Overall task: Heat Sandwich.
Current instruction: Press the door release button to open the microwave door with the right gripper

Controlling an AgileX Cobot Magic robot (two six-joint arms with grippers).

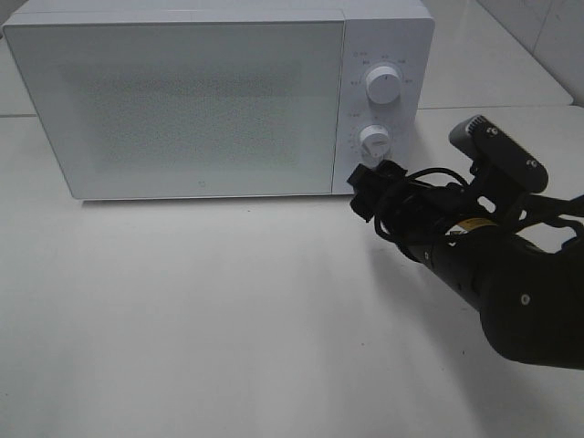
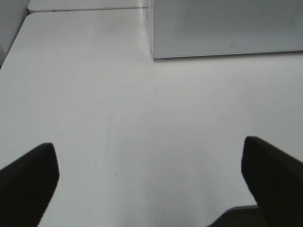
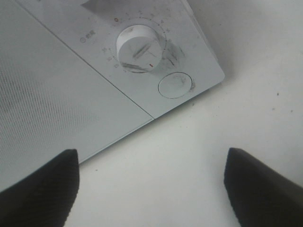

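We open on the white bench, broad and pale, filling most of the high view. At its back stands the white microwave, front facing us, its wide frosted door shut flush against the control panel. We cannot see through that door, and the sandwich shows in none of our three views, so we cannot say where it is.

Coming in from the right is the black right arm, cables looped along it, reaching toward the microwave's lower right corner. At its tip, the right claw sits low in front of the control panel, just under the lower knob. From its wrist camera we see its two dark fingers spread wide, with only bare bench between them: that claw is open and holds nothing. Whether it touches the panel, we cannot tell.

The left claw appears only in its own wrist view: two dark fingers set far apart above bare bench, open and empty, well back from the microwave's front corner.

On the panel, the upper knob sits above the lower one, both white. Below the lower knob, the right wrist view shows a small round button, smudged with grey marks.
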